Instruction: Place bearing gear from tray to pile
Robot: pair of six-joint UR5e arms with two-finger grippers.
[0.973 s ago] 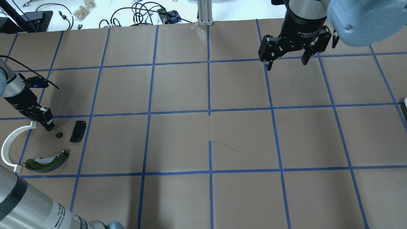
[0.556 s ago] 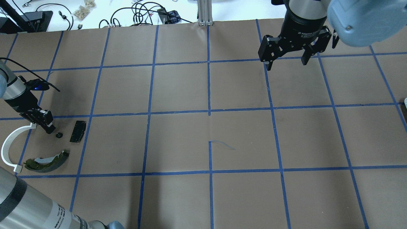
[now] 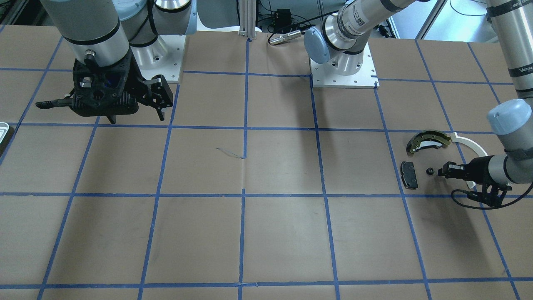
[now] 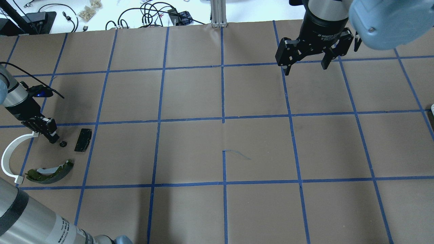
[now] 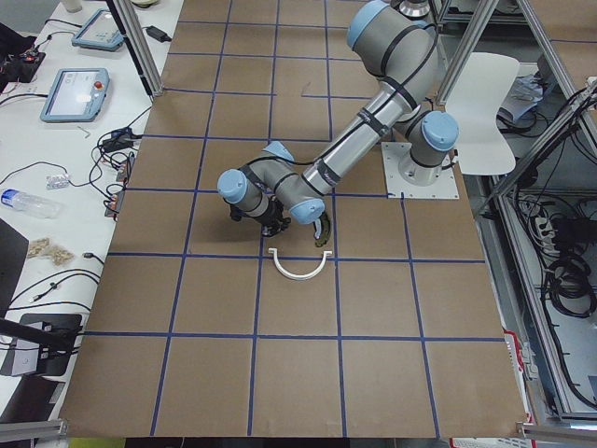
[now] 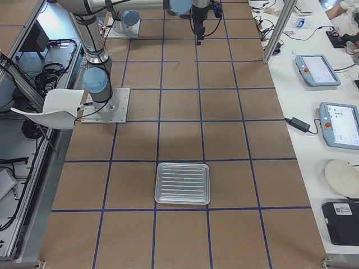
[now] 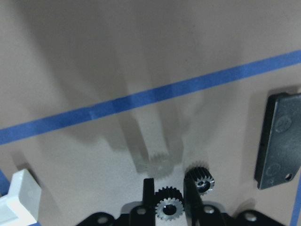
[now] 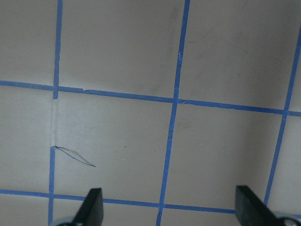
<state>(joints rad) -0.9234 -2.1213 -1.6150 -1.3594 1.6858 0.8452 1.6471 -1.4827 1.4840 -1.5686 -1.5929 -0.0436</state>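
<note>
My left gripper (image 4: 54, 139) is shut on a small toothed bearing gear (image 7: 168, 209) and holds it low over the paper among the pile. A second black gear (image 4: 62, 144) lies loose just beside the fingertips and also shows in the left wrist view (image 7: 201, 178). The pile is a black pad (image 4: 83, 139), an olive brake shoe (image 4: 51, 171) and a white arc (image 4: 10, 152). The ridged tray (image 6: 159, 183) lies far off at the robot's right end of the table, with no parts on it. My right gripper (image 4: 305, 66) is open and empty, hanging high.
The table is covered in brown paper with a blue tape grid. Cables and small items lie beyond the far edge (image 4: 149, 13). The arm bases (image 3: 343, 66) stand at the robot's side. The tray's corner (image 3: 3, 129) just shows in the front-facing view.
My left gripper has crept a little closer to the loose gear on the paper. The right arm and the pile's parts have not moved.
</note>
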